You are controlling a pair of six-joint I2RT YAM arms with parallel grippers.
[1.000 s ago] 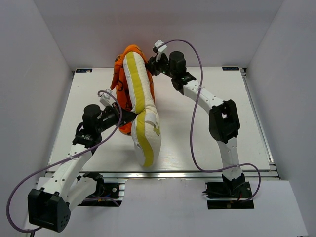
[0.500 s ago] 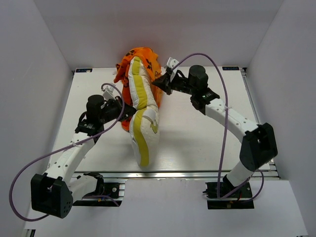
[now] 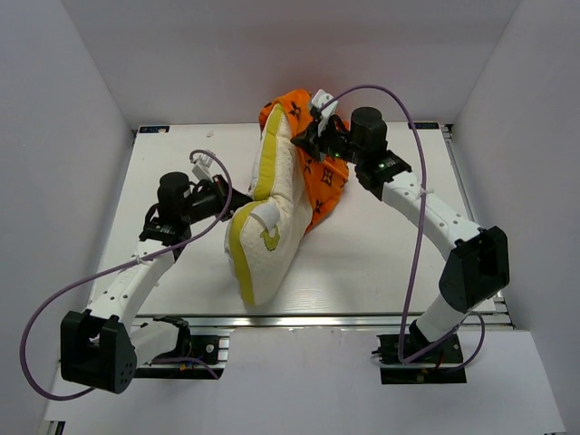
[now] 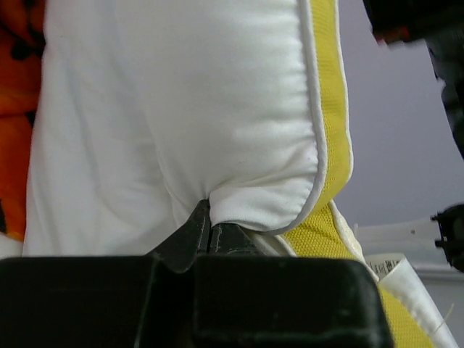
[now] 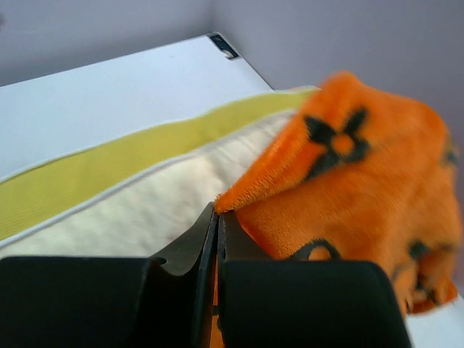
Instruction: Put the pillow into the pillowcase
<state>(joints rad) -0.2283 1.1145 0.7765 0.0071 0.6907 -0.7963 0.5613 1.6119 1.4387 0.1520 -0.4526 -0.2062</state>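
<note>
At the mid-left of the desk (image 3: 399, 263), the left tool (image 3: 234, 203) is clenched on the pillow (image 3: 276, 213); its wrist view shows the two fingers pressed together with a pinch of the white cover between them, just beside the white piping and the yellow side band (image 4: 330, 109); a small white label (image 4: 388, 265) sticks out below that band. Toward the far edge, the right tool (image 3: 308, 143) is clenched too, grasping the pillowcase (image 3: 324, 177); in its wrist view the closed fingertips nip a folded orange edge that lies against the pillow's cream face.

The pillow stands on one long edge rather than lying flat; its long axis runs from the far edge of the desk toward the near edge, with the near end slanting a little to the left; it is bent about the middle, where the left tool holds it, so the near half angles off toward the left arm's side. The yellow band faces left and upward; the yellow logo (image 3: 269, 239) shows on the near half.

The pillowcase is bunched over the far end and hangs down the pillow's right face, touching it; the near half of the pillow is bare; how far the far end sits inside the case I cannot tell. A purple cable (image 3: 412, 245) loops along the right arm.
</note>
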